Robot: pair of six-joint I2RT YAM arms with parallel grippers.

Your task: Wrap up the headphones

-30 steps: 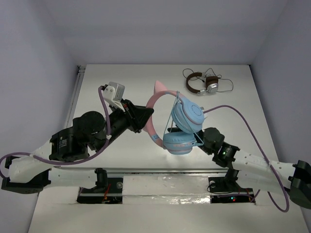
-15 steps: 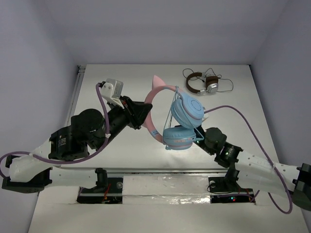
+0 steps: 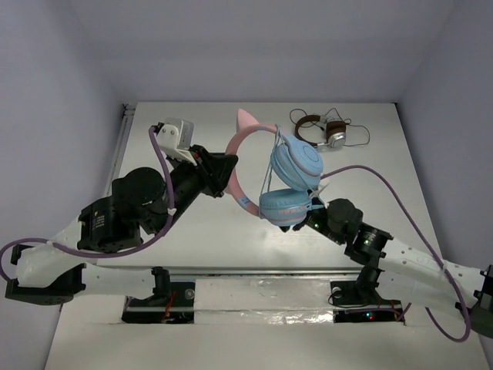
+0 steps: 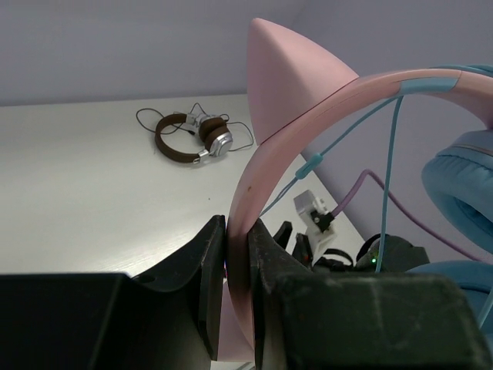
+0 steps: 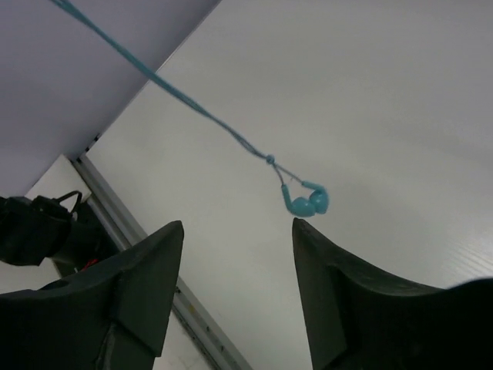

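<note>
Brown-and-silver headphones [image 3: 320,132] are lying behind the pink-banded, blue-cupped cat-ear headphones [image 3: 289,179], now hanging farther back; left gripper [image 4: 237,266] is pinching their headband [image 4: 308,100], right gripper [image 5: 237,227] gaping empty beside them.

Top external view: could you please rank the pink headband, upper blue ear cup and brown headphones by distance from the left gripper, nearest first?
1. Pink headband: clamped in the left gripper.
2. Upper blue ear cup: to its right.
3. Brown headphones: back right.
</note>
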